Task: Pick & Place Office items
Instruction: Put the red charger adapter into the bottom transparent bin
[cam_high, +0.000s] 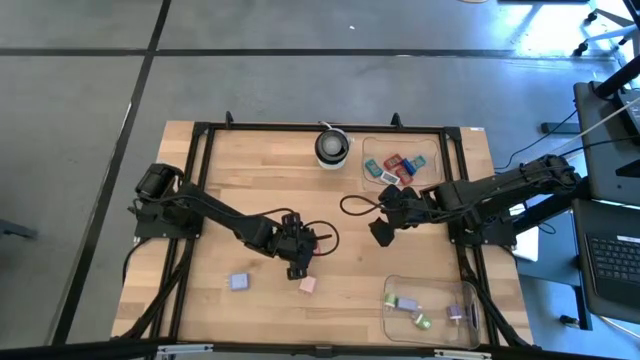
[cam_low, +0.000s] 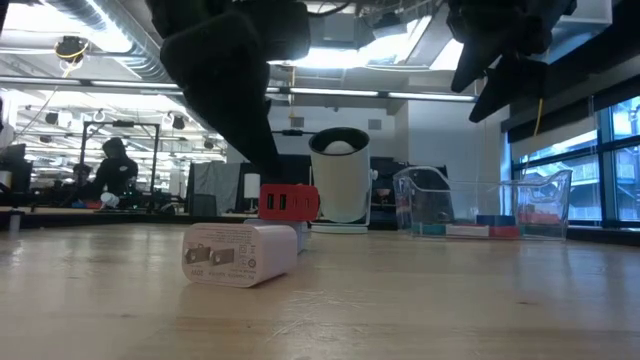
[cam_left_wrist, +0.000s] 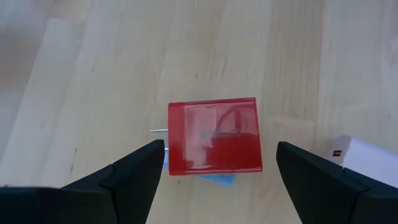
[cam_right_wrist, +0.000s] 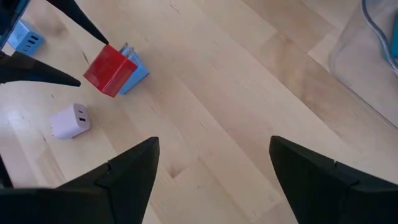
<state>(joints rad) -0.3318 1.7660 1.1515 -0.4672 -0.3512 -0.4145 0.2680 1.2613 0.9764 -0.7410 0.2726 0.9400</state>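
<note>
Approach step: left gripper (cam_left_wrist: 217, 171) hangs over red charger block (cam_left_wrist: 214, 137), which lies on a blue piece on the tabletop (cam_high: 250, 180), fingers wide and empty; next, descend and close; right gripper (cam_high: 385, 228) waits open mid-table.

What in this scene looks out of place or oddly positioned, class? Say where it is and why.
The red charger sits on top of a blue one rather than flat on the table; blue edges show beneath it. The open left gripper hovers around it. A pink-white charger and a lilac one lie loose outside the trays.
</note>
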